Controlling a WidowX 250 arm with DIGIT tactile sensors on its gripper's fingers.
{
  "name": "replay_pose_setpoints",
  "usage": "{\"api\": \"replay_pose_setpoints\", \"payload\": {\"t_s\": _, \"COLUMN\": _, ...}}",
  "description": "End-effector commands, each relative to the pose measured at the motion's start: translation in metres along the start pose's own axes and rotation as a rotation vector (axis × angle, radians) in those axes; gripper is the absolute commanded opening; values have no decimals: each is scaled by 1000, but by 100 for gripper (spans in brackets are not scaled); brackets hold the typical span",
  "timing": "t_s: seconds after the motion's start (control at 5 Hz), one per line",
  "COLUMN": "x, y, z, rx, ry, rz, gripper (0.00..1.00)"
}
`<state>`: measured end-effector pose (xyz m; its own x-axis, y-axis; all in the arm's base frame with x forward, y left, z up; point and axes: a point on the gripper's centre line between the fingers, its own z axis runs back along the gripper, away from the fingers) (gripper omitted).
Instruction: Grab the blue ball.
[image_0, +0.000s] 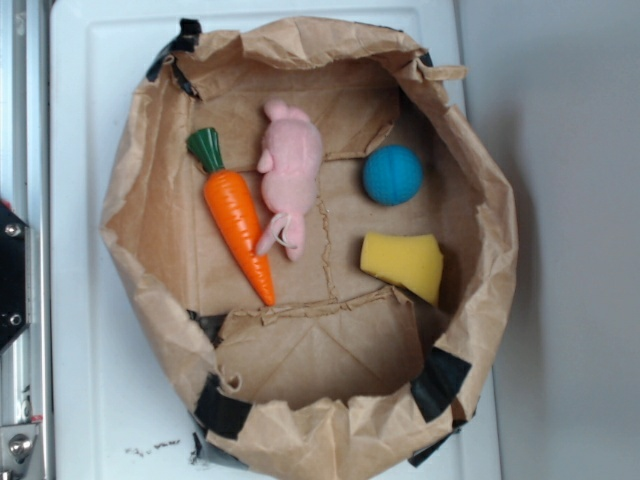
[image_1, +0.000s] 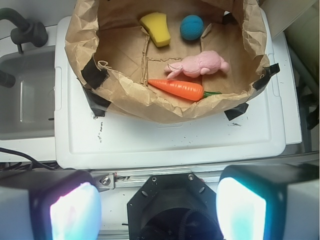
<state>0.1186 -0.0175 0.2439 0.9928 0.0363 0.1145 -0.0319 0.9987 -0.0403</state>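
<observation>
The blue ball (image_0: 392, 175) is small, round and teal. It lies inside a brown paper bag (image_0: 140, 230) rolled down into a basket, at the upper right of the bag floor, just above the yellow sponge wedge (image_0: 403, 262). In the wrist view the ball (image_1: 192, 27) is far off at the top, right of the sponge (image_1: 156, 28). My gripper (image_1: 158, 210) is open and empty, its two pads wide apart at the bottom of the wrist view, well back from the bag. It is not in the exterior view.
A pink plush pig (image_0: 288, 172) and an orange toy carrot (image_0: 238, 220) lie left of the ball in the bag. The bag stands on a white bin lid (image_0: 90, 330). A grey sink (image_1: 25, 95) is at the left in the wrist view.
</observation>
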Motion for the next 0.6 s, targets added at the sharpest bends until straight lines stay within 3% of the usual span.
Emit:
{"api": "replay_pose_setpoints", "payload": {"t_s": 0.0, "x": 0, "y": 0, "z": 0, "rx": 0, "ry": 0, "rz": 0, "gripper": 100}}
{"api": "replay_pose_setpoints", "payload": {"t_s": 0.2, "x": 48, "y": 5, "z": -25, "rx": -36, "ry": 18, "rz": -5, "gripper": 100}}
{"api": "replay_pose_setpoints", "payload": {"t_s": 0.4, "x": 95, "y": 14, "z": -51, "rx": -37, "ry": 16, "rz": 36, "gripper": 100}}
